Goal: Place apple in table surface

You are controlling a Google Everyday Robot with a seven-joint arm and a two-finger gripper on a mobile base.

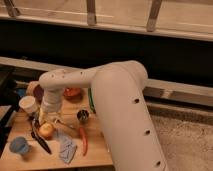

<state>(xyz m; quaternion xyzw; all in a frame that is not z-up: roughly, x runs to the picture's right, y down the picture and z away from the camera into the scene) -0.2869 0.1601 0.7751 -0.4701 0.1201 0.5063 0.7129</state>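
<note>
The apple (47, 131), a small orange-yellow fruit, is low over or on the table surface (95, 156) of light wooden planks, near its left side. My gripper (44, 120) comes down right over the apple from the white wrist, and its tip blends into the fruit's top. I cannot tell whether it grips the apple or only hovers at it. The thick white arm (120, 110) crosses the view from the right and hides the table's right part.
Around the apple lie a black utensil (40, 141), a blue cup (20, 146), a grey-blue cloth (66, 149) and a red chili pepper (83, 140). Behind stand a steel cup (82, 116), a white cup (28, 105) and an orange bowl (72, 92). A green tray (91, 100) peeks past the arm.
</note>
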